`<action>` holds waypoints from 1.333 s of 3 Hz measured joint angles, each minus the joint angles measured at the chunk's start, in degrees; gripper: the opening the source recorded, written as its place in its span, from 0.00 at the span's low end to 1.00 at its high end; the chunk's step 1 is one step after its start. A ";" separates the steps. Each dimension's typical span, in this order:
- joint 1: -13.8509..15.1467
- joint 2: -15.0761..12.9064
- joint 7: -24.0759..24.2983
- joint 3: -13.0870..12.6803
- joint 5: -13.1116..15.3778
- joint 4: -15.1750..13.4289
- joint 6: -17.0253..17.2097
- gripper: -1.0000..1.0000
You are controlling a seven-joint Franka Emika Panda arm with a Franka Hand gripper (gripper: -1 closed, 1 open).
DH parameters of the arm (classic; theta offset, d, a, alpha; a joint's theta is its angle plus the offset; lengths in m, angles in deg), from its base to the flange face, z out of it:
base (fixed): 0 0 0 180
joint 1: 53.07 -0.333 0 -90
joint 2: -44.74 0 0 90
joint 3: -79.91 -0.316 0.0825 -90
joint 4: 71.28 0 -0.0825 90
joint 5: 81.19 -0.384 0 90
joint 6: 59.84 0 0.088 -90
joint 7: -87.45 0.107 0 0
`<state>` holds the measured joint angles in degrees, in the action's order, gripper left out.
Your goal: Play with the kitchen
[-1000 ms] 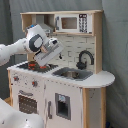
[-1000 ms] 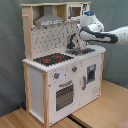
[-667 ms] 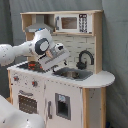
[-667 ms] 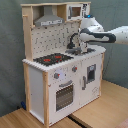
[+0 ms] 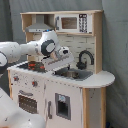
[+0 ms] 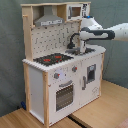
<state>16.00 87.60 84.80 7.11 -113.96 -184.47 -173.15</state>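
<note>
The tall white and light-wood toy play kitchen stands on a pale wooden floor before a grey-green curtain, filling the middle of both exterior views. Its black stovetop with red burners lies on the counter at the first exterior view's left and toward the second exterior view's left. Above it hangs the grey hood, beside a small microwave-like cupboard in the upper shelf, with the patterned back below.

The white robot arm reaches in over the counter, from the first exterior view's left and from the second exterior view's right. Its claw sits low over the sink, just beside the curved black faucet. Whether it touches the faucet or the basin cannot be told, nor whether its fingers are spread or closed.

Below the counter are the oven door with its dark slatted window, red-centred knobs above it, and a cupboard door with a dark panel.
</note>
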 joint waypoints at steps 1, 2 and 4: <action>3.40 -1.52 2.15 -3.58 0.00 3.17 -0.05 1.00; 7.65 -2.41 2.46 -6.58 0.00 6.07 -0.01 1.00; 13.61 -2.97 0.41 -13.02 0.03 7.60 4.50 1.00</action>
<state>29.61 84.63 85.21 -5.91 -113.92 -176.87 -168.66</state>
